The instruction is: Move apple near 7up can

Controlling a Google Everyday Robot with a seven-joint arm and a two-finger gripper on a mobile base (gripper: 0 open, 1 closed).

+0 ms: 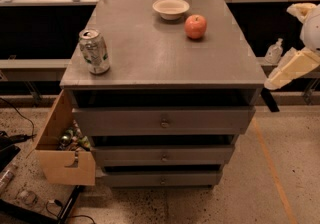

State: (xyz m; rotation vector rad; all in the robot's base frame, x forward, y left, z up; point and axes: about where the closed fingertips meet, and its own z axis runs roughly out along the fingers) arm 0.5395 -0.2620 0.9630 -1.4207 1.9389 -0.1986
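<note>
The red-orange apple (195, 26) sits at the back right of the grey cabinet top (165, 63). The silver-white 7up can (94, 51) with green markings stands upright near the front left corner, far from the apple. My gripper (270, 100) hangs off the cabinet's right side, above the level of the top, at the end of the cream arm (292, 68). It is well away from both the apple and the can and holds nothing that I can see.
A shallow cream bowl (171, 8) stands just behind and left of the apple. The cabinet has several drawers (164, 120). A cardboard box (62, 148) of small items stands at its lower left. Cables lie on the floor at the left.
</note>
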